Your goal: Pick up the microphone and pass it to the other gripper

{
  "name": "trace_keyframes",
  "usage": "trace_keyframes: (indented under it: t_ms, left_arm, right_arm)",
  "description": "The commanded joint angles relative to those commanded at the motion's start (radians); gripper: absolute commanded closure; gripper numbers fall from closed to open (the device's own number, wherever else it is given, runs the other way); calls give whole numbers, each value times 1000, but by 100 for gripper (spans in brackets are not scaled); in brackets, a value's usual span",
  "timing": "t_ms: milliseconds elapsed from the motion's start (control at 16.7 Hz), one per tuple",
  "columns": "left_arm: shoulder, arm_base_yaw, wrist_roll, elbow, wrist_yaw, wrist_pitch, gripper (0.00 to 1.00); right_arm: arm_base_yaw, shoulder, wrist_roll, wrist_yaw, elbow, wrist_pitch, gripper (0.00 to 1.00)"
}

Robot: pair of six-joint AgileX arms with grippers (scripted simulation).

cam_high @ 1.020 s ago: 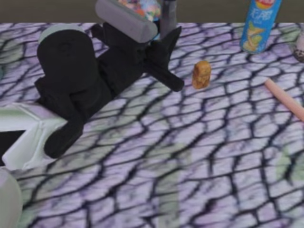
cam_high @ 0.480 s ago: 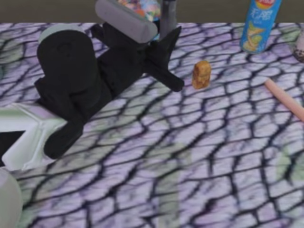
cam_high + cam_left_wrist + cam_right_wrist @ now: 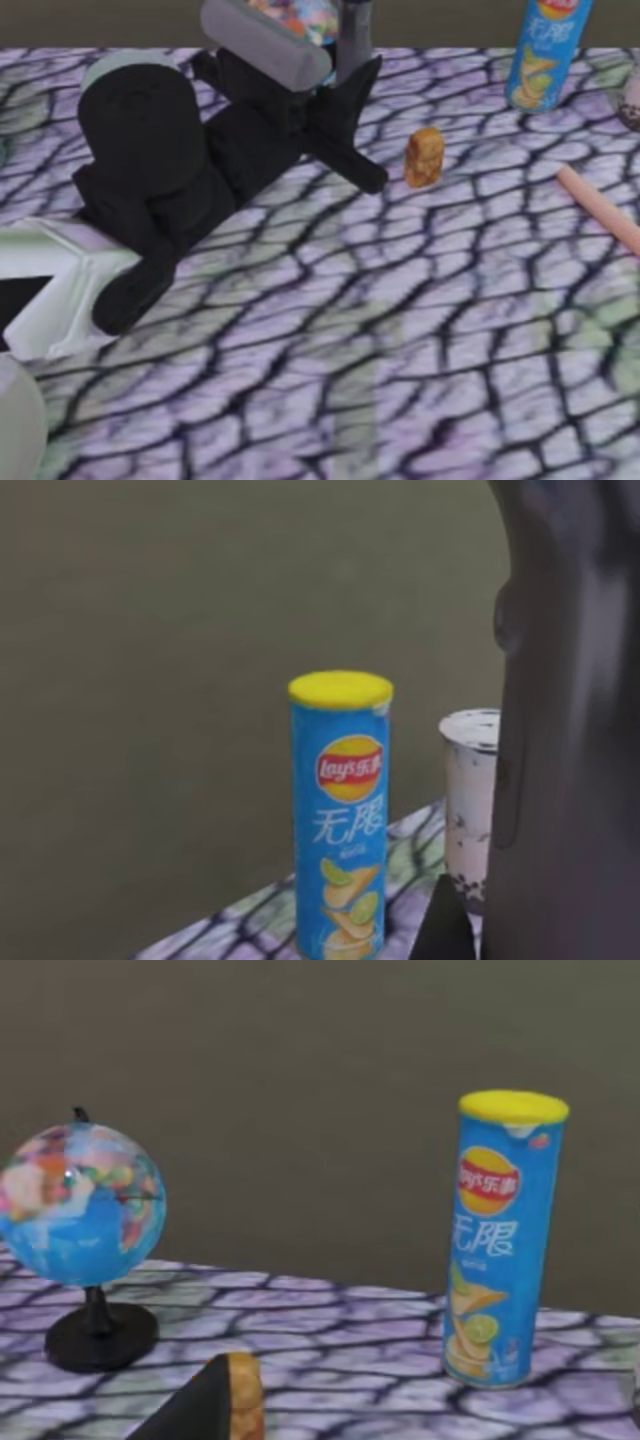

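In the top view our left arm fills the upper left of the frame, its black left claw [image 3: 345, 125] reaching toward the far edge of the tabletop [image 3: 420, 330]. The mic [image 3: 352, 35] shows as a grey handle standing up at the top edge, centre-left, right at the claw's spread black fingers [image 3: 350, 165]; its head is cut off by the frame. We can't tell from any view whether the fingers actually press on the handle, so the grip stays uncertain.

The figurine [image 3: 424, 157] stands just right of the claw, apart from it. The chips can [image 3: 545, 50] is upright at upper right, w/ the pink rod [image 3: 600, 208] lying at the right edge.

The left wrist view adds what the top view lacks: a dark shape fills its right side, w/ the can [image 3: 340, 815] and a cup [image 3: 470, 800] upright next to it.

The right wrist view alone shows the globe [image 3: 80, 1220] whole on its black base, plus the can [image 3: 500, 1240] and figurine [image 3: 243, 1395]. Our right claw isn't seen in the top view.
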Motion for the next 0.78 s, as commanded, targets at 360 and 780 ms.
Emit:
trace_keyframes:
  t_ms: [360, 780]
  left_arm:
    - [0, 0, 0, 0, 0, 0, 100]
    - [0, 0, 0, 0, 0, 0, 100]
  right_arm:
    - [247, 471, 17, -26, 260, 237, 0]
    - [431, 825, 22, -46, 441, 400, 0]
